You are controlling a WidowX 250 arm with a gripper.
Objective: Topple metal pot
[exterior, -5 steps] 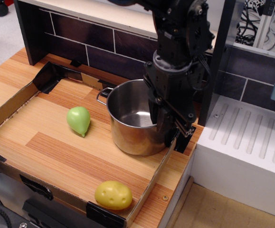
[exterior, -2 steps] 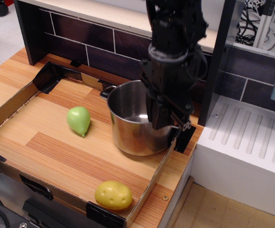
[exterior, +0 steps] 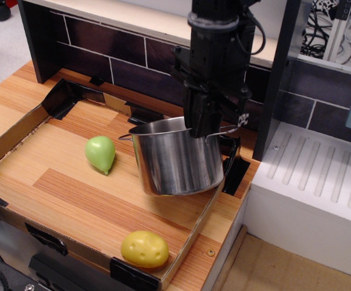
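Steel pot (exterior: pixel 175 159) sits at the right end of the cardboard tray (exterior: pixel 17 130), directly under the black gripper (exterior: pixel 207 128), whose fingers are clamped on the pot's right rim. Left of the pot lies a green pear (exterior: pixel 100 153), apart from it; a yellow potato (exterior: pixel 144 248) rests in the tray's near corner, below the pot.
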